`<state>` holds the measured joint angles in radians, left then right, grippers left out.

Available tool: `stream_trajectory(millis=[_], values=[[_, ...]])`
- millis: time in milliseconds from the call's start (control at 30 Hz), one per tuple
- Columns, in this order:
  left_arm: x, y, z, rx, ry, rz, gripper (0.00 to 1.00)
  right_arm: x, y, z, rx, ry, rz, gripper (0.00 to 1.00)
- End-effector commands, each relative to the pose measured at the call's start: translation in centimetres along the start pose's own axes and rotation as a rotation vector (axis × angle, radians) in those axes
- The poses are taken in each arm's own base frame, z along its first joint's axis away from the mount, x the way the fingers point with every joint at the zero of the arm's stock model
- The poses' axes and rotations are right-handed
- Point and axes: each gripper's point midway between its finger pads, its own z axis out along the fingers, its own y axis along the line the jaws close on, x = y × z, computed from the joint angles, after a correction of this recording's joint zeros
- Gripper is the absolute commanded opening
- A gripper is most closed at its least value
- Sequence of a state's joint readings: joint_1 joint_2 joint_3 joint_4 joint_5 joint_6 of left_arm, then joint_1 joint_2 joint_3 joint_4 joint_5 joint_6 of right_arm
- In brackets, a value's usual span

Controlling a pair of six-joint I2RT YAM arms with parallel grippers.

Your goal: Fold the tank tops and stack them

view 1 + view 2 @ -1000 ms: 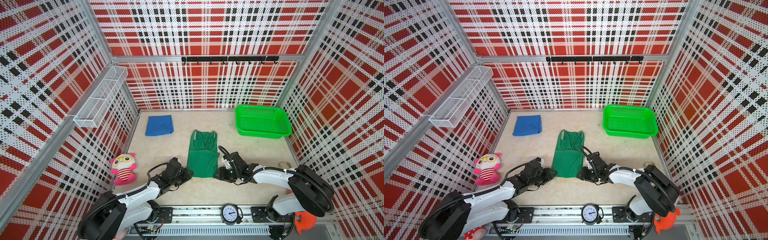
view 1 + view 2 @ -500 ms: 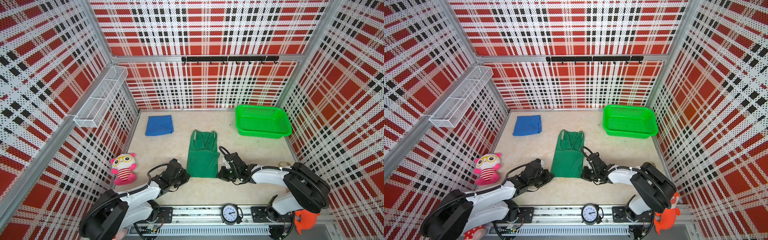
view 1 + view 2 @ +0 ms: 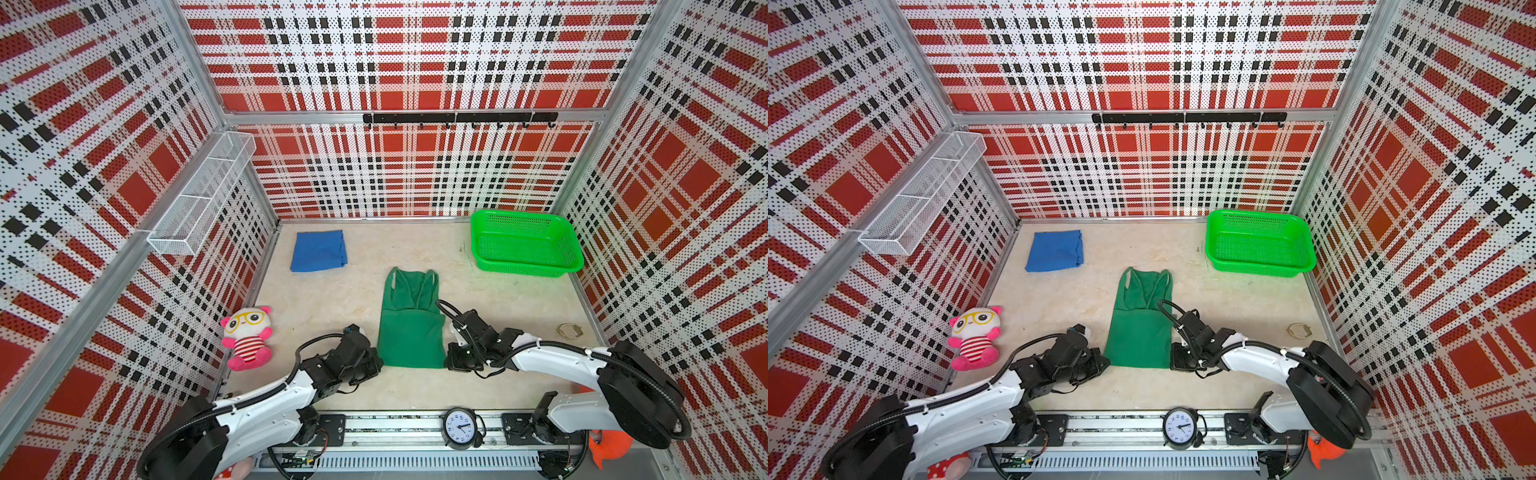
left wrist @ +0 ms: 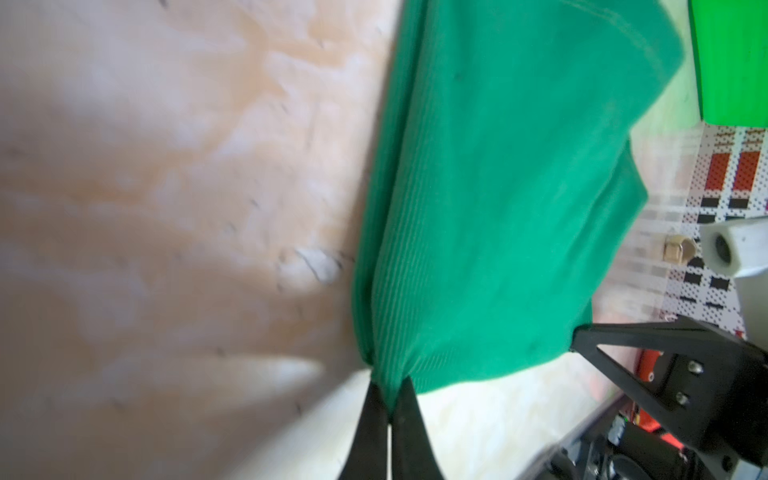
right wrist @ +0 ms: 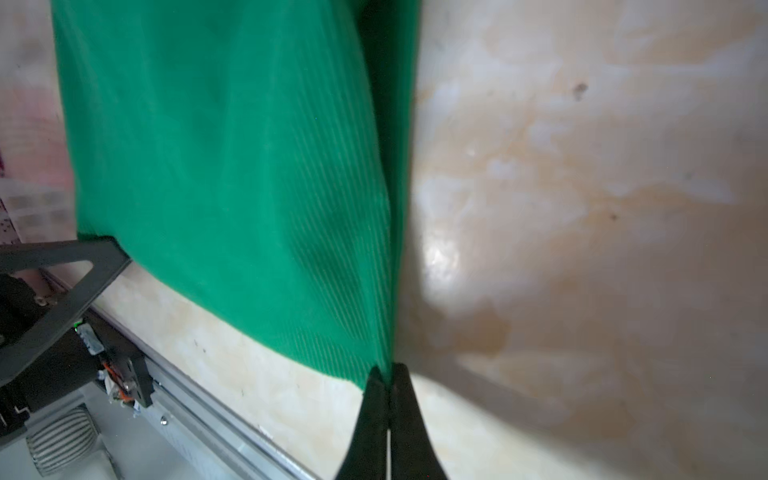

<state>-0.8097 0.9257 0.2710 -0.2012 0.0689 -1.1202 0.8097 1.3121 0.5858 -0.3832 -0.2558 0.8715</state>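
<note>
The dark green tank top (image 3: 411,328) (image 3: 1140,328) lies lengthwise in the middle of the table, straps toward the back wall. My left gripper (image 3: 377,362) (image 4: 389,388) is shut on its near left hem corner, ribbed cloth (image 4: 498,199) pinched between the black fingertips. At the near right hem corner, my right gripper (image 3: 449,360) (image 5: 387,374) is shut on the green cloth (image 5: 232,166) the same way. The royal blue tank top (image 3: 318,250) (image 3: 1054,250) lies folded at the back left, away from both grippers.
A bright green mesh basket (image 3: 524,242) stands at the back right. A pink plush toy (image 3: 247,337) lies by the left wall. A small ring-shaped object (image 3: 569,330) is near the right wall. A round clock (image 3: 460,428) sits on the front rail.
Both grippers were open beside the green tank top's near hem and have shut on its two near corners. The cloth at the hem is now drawn slightly taut.
</note>
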Motion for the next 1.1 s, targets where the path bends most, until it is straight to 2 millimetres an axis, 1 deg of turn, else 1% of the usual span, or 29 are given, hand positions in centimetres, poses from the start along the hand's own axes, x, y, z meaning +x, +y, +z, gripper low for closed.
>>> stream_trajectory(millis=[0, 100, 167, 267, 333, 367, 500, 567, 667, 867, 1067], values=[[-1.0, -1.1, -1.7, -0.023, -0.058, -0.033, 0.0, 0.3, 0.2, -2.6, 0.05, 0.017, -0.068, 0.0], [-1.9, -3.1, -3.2, -0.008, -0.092, -0.015, 0.0, -0.8, 1.7, -4.6, 0.043, -0.015, -0.122, 0.0], [-2.6, -4.3, -4.0, -0.014, -0.108, 0.016, 0.0, -1.7, 2.1, -5.9, 0.071, -0.039, -0.16, 0.0], [-4.3, -6.4, -5.4, -0.03, -0.148, 0.081, 0.0, -3.2, 2.9, -7.2, 0.098, -0.06, -0.214, 0.0], [-5.7, -7.7, -6.0, -0.042, -0.168, 0.126, 0.0, -4.5, 3.2, -8.0, 0.116, -0.075, -0.246, 0.0], [-6.4, -8.0, -6.1, -0.05, -0.177, 0.145, 0.0, -5.1, 3.4, -8.3, 0.12, -0.085, -0.259, 0.0], [-10.6, -9.3, -7.0, -0.066, -0.246, 0.21, 0.0, -8.4, 3.8, -9.3, 0.136, -0.123, -0.311, 0.0], [-12.4, -9.5, -6.9, -0.078, -0.264, 0.231, 0.0, -10.1, 3.7, -9.5, 0.156, -0.133, -0.328, 0.0], [-14.6, -9.7, -6.2, -0.085, -0.275, 0.266, 0.0, -12.6, 4.0, -10.0, 0.176, -0.158, -0.365, 0.0], [-18.4, -10.3, -3.9, -0.079, -0.281, 0.325, 0.0, -17.2, 3.6, -9.2, 0.194, -0.156, -0.395, 0.0], [-22.6, -10.9, -2.4, -0.075, -0.304, 0.366, 0.0, -21.5, 3.0, -8.4, 0.199, -0.16, -0.414, 0.0]])
